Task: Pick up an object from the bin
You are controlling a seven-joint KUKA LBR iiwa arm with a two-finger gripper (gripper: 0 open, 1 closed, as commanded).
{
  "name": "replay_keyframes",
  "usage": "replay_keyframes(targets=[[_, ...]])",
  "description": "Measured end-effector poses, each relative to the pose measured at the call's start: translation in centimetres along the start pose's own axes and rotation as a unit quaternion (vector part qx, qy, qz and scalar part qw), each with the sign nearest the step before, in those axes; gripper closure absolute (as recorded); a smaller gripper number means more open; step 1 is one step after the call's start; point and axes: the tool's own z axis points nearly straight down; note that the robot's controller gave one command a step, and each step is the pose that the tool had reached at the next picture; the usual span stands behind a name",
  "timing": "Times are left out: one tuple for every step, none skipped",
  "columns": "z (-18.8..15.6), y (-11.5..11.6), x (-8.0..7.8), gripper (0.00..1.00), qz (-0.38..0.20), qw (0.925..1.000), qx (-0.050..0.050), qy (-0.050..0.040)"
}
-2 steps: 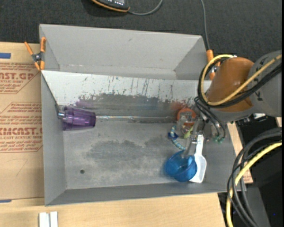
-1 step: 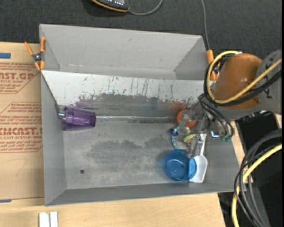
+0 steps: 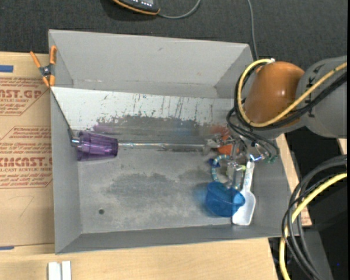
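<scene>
Bin (image 3: 105, 214): grey sheet metal, matt; floor scuffed and streaked, walls smoother. Purple cup (image 3: 96, 146): translucent plastic, smooth, slight gloss. Blue piece (image 3: 221, 201): plastic, smooth, semi-glossy. White scoop (image 3: 245, 210): opaque plastic, smooth, satin look. Wrist cover (image 3: 274, 92): orange, smooth, glossy with highlights. Cables (image 3: 290, 214): yellow and black, smooth jacket.

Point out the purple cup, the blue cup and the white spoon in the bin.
Translucent purple plastic cup (image 3: 96, 146): camera view, on its side wall.
Blue plastic cup (image 3: 220, 202): camera view, middle of its body.
White plastic spoon (image 3: 245, 212): camera view, on its rounded bowl.
</scene>
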Motion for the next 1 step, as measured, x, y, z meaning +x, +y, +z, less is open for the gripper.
replay_keyframes(targets=[[3.13, 2.14, 7.51, 0.00, 0.045, 0.9990, -0.002, 0.0041]])
